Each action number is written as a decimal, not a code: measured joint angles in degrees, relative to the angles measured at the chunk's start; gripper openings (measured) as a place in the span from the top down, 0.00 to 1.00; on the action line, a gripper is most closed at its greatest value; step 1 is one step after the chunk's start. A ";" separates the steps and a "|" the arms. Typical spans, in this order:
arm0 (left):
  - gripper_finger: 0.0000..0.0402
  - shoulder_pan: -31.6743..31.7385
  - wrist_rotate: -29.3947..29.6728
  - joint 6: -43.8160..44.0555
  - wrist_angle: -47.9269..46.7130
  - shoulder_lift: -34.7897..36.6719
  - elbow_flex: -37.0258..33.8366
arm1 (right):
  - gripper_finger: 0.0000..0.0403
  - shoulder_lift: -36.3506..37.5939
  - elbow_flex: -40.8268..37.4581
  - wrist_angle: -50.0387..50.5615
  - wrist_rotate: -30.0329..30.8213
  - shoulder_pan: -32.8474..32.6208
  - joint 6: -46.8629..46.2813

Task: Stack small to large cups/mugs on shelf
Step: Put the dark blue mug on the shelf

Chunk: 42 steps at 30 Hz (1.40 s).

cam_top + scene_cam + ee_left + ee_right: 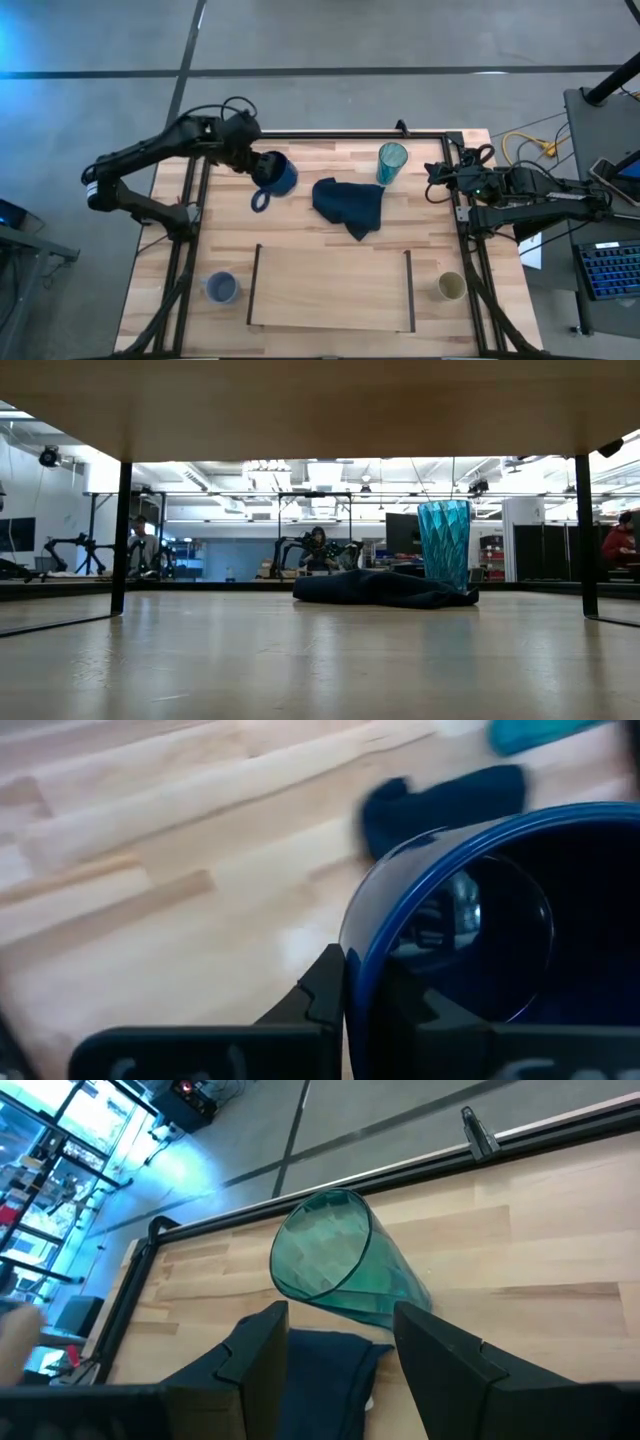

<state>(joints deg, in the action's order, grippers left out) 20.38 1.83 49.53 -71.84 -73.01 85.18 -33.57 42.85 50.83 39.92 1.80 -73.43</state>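
Note:
My left gripper (262,166) is over the table's far left part, shut on the dark blue handled mug (279,178), whose handle (261,200) points toward the near edge. The low view shows no mug on the tabletop. The tall teal tumbler (391,163) stands upright on its base at the far right, beside a dark blue cloth (350,206). My right gripper (340,1365) waits open at the right edge, facing the tumbler (335,1260). The grey-blue cup (221,288) stands left of the shelf (330,295) and the beige cup (451,287) right of it. My left gripper pinches the mug's rim (356,960) through the wall, one finger (322,988) outside and the other (425,1012) inside the mug (480,920). The fingers come slanting down from the table's left. The mug is lifted clear of the table, its mouth toward the wrist.
The cloth (380,588) lies crumpled between the mug and the tumbler (444,543), just beyond the shelf's far edge. Dark rails (409,290) run along the shelf's two short sides. A black frame (330,133) borders the table's far edge. People show in the room behind.

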 joint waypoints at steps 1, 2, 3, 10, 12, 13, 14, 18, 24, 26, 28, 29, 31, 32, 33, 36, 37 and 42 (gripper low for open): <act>0.99 -1.30 0.04 1.64 -0.50 -0.13 1.44 | 0.56 0.01 0.00 0.01 0.00 -0.01 0.00; 0.99 -2.85 0.25 3.41 -0.98 -0.32 2.58 | 0.56 0.01 0.00 0.00 0.01 0.01 0.01; 0.99 -4.63 0.91 5.46 -1.56 -0.55 3.57 | 0.56 0.01 0.00 0.00 0.02 0.01 0.00; 0.99 -19.41 4.92 23.65 -2.55 -2.79 5.12 | 0.56 0.01 0.00 0.00 -0.21 -0.01 2.38; 0.99 -23.22 5.05 28.51 -2.57 -3.55 5.17 | 0.56 0.01 0.00 -0.01 -0.90 -0.01 3.88; 0.99 -25.02 5.05 30.61 -2.61 -3.97 5.38 | 0.56 0.01 0.00 0.00 -1.12 -0.01 4.53; 0.99 -26.92 5.14 32.68 -2.67 -4.42 5.73 | 0.56 0.00 0.00 0.00 -1.32 -0.01 4.93; 0.99 -34.35 5.76 40.58 -2.90 -6.54 9.70 | 0.56 0.05 0.00 -0.08 -2.69 -0.01 4.92; 0.99 -43.05 5.96 51.21 -14.18 -12.46 19.30 | 0.56 -0.91 0.00 -4.40 -16.00 -0.04 7.02; 0.99 -44.69 6.06 53.54 -15.77 -14.75 21.76 | 0.56 -2.09 0.00 -8.66 -20.56 -0.04 9.16; 0.99 -45.45 5.73 54.08 -16.02 -16.84 23.03 | 0.56 -3.62 0.00 -14.15 -24.58 -0.06 11.65; 0.99 -45.71 5.64 54.57 -15.81 -17.95 23.50 | 0.56 -4.36 0.02 -16.60 -26.35 -0.04 12.93; 0.99 -46.06 5.79 55.23 -15.45 -20.27 24.22 | 0.56 -5.91 0.02 -20.52 -29.82 -0.06 14.83; 0.99 -46.37 5.61 55.75 -15.50 -21.40 24.48 | 0.56 -6.63 0.04 -21.42 -31.51 -0.06 15.33; 0.99 -46.85 5.53 56.81 -15.62 -22.45 24.76 | 0.56 -7.22 0.04 -21.56 -33.07 -0.06 15.55; 0.99 -49.13 4.95 60.49 -15.39 -24.95 25.73 | 0.56 -8.63 0.04 -20.99 -36.49 -0.09 16.37; 0.98 -49.84 4.49 62.00 -15.35 -25.47 25.95 | 0.56 -8.98 0.04 -20.94 -37.38 -0.27 16.56; 0.97 -52.96 6.13 68.57 -15.64 -26.69 25.82 | 0.56 -10.47 0.04 -21.26 -40.10 -2.09 17.90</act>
<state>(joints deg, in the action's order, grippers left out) -32.59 7.95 118.11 -87.48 -99.71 110.99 -44.03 42.89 29.57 -0.18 -0.29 -55.53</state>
